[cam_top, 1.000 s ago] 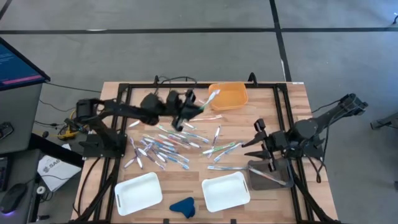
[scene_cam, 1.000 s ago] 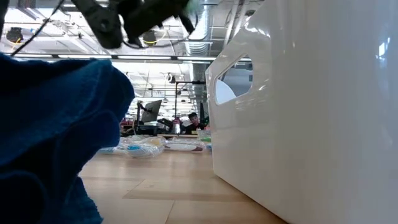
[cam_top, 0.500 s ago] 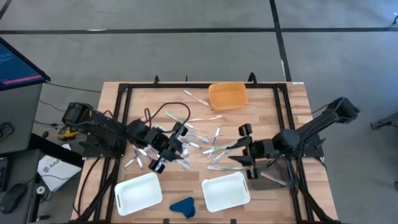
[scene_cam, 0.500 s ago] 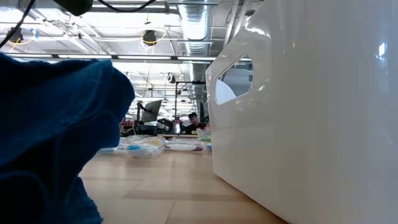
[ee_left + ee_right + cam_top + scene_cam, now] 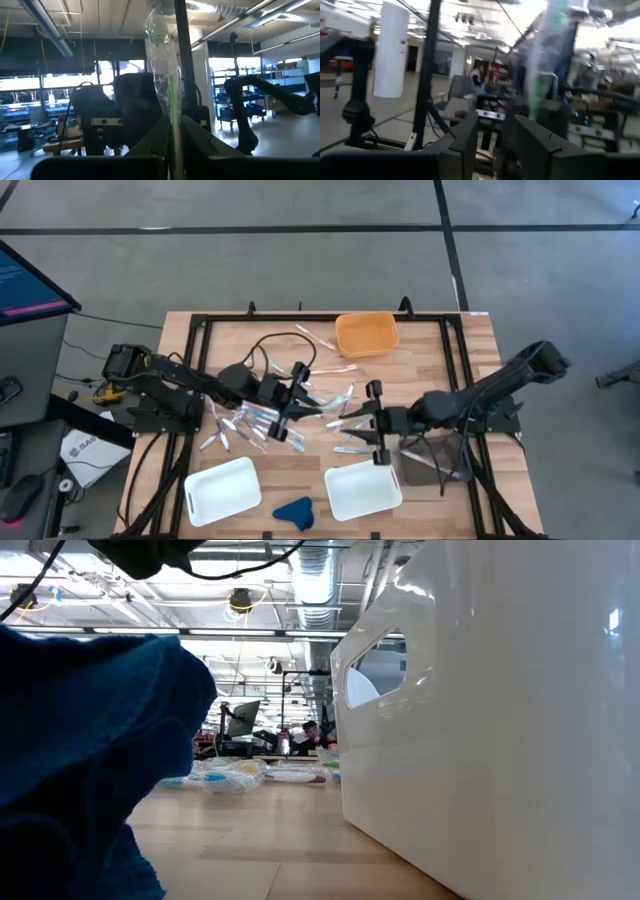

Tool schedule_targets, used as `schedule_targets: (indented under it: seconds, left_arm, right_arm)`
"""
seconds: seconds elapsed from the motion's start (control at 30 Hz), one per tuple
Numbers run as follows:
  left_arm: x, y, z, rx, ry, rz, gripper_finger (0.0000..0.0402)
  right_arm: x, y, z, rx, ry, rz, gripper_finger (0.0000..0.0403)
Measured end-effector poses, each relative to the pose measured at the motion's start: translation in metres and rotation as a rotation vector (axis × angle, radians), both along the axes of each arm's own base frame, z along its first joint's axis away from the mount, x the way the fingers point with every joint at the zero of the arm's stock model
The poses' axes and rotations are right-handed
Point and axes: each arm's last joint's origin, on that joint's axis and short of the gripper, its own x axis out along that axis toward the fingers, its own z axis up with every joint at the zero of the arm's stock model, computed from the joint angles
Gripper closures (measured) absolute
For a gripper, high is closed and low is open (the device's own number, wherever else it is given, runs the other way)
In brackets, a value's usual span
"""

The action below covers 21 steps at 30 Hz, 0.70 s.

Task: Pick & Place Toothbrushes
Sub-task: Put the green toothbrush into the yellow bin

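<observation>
High view: the left gripper (image 5: 300, 392) hangs over the scattered toothbrushes (image 5: 265, 420) at mid-table, its fingers clamped on a green-handled toothbrush in clear wrap (image 5: 167, 90). The right gripper (image 5: 372, 420) sits beside the pile above the right white tray (image 5: 364, 490), part open and empty. An orange bin (image 5: 366, 334) stands at the far edge

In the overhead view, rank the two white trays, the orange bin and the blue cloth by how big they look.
1. Left white tray and right white tray: largest, and too alike to rank.
2. Orange bin: clearly smaller.
3. Blue cloth: smallest, at the table's near edge between the trays.
</observation>
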Motion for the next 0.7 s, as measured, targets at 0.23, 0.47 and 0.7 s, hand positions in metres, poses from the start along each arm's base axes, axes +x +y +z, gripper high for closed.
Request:
schedule_targets:
  seconds: [0.23, 0.47, 0.7]
  left_arm:
    - [0.001, 0.004, -0.002, 0.01, 0.022, 0.017, 0.0383]
    - [0.002, 0.004, -0.005, 0.022, 0.045, 0.018, 0.0383]
    - [0.004, 0.008, -0.008, 0.055, 0.072, 0.041, 0.0383]
  right_arm:
    - [0.004, -0.014, 0.0, 0.047, 0.026, -0.041, 0.029]
    - [0.004, -0.014, -0.001, 0.011, 0.029, -0.052, 0.029]
    - [0.005, -0.016, -0.002, -0.014, 0.03, -0.063, 0.029]
